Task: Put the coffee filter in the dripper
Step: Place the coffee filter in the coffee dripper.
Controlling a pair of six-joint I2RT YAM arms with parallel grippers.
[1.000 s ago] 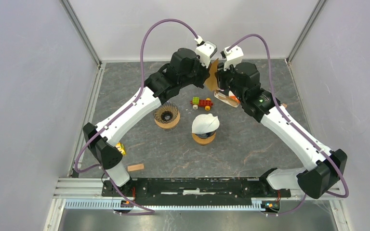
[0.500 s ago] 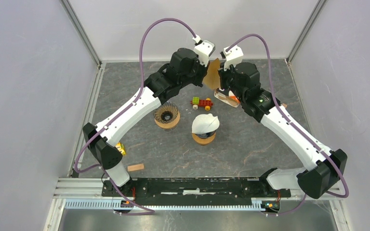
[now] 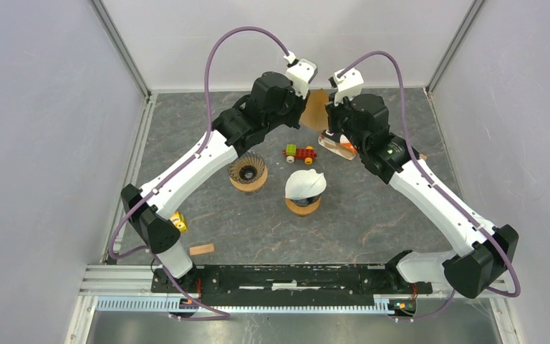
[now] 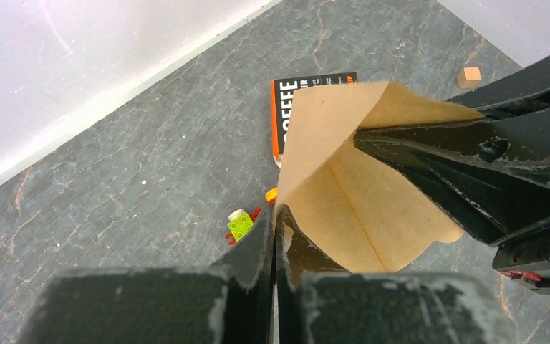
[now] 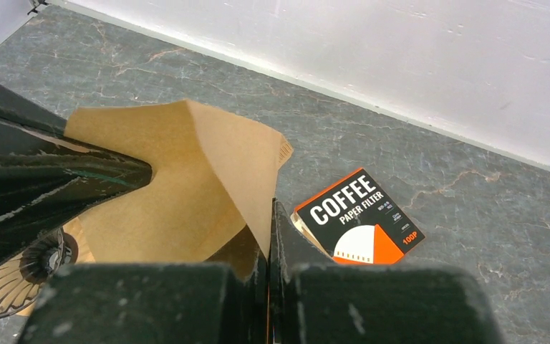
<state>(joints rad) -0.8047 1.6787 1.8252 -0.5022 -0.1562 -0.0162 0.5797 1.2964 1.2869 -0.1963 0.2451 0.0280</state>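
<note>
The grey stone-look surface carries the black ribbed dripper on its wooden ring, which sits empty and well apart from the action. Above the far side hangs the brown paper cone filter, showing wider than a second ago. Its mouth is being pulled open. The left pincer and right pincer, each pressed together on an opposite wall of it, have drawn slightly apart. Once opened it should seat properly, but it is not yet carried over.
</note>
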